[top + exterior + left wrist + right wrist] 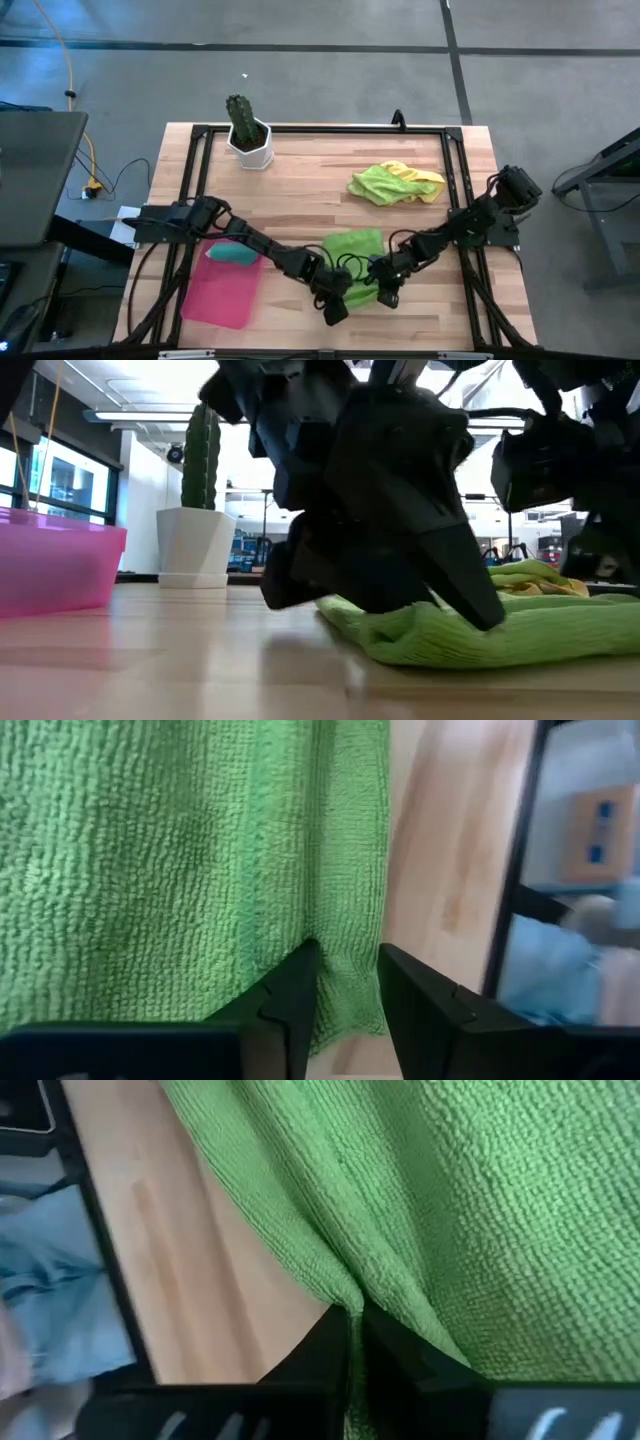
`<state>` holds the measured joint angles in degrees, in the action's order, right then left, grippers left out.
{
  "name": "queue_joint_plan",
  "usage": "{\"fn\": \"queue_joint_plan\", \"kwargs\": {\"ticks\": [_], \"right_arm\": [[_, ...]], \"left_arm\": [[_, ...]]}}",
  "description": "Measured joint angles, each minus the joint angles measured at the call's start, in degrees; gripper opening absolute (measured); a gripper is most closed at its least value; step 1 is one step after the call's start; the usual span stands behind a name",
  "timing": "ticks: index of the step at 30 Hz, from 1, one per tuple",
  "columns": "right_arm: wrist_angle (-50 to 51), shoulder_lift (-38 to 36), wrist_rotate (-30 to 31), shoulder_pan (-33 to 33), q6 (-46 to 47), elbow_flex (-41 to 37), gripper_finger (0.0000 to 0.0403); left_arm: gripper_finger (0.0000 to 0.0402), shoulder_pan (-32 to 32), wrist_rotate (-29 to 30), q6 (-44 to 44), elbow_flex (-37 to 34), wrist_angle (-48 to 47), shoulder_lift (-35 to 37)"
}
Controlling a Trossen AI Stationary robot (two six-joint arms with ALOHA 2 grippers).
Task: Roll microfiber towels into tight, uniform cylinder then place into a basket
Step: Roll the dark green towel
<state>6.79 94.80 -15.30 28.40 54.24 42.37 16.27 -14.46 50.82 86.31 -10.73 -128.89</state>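
Grippers pinch the green towel's near edge

High view: left gripper (pixel 335 305) and right gripper (pixel 385 293) meet at the green towel (pixel 352 250) on the desk (pixel 300 190); a teal towel (pixel 233 255) lies in the basket (pixel 222 290)
Left wrist view: fingers (pixel 290 1005) slightly apart, astride the towel's hem
Right wrist view: fingers (pixel 400 1370) clamped on a fold

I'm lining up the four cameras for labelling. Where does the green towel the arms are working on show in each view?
High view: green towel at front centre of the table, between both arms.
Low view: right of centre, on the wood under the arms.
Left wrist view: fills the left side.
Right wrist view: fills the right side.
Shared landmark: the wooden table.
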Motion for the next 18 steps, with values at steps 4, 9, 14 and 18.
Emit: {"fn": "queue_joint_plan", "kwargs": {"ticks": [4,9,14,18], "right_arm": [[-0.6,0.01,-4.13,-0.3,2.68,-0.01,0.0003],[0.06,0.04,-7.9,-1.73,6.35,-0.13,0.0002],[0.63,0.07,-8.25,-2.62,7.48,-0.13,0.0002],[0.52,0.07,-4.84,-2.33,8.51,-0.13,0.0002]], "left_arm": [[0.0084,-1.88,-5.24,-0.6,-0.19,2.78,-0.34],[0.008,-4.55,-9.74,-3.67,-0.32,3.09,0.03],[0.0087,-6.15,-10.36,-11.66,-0.19,3.6,2.05],[0.0092,-6.47,-6.7,-21.26,-0.15,1.97,4.08]]}}
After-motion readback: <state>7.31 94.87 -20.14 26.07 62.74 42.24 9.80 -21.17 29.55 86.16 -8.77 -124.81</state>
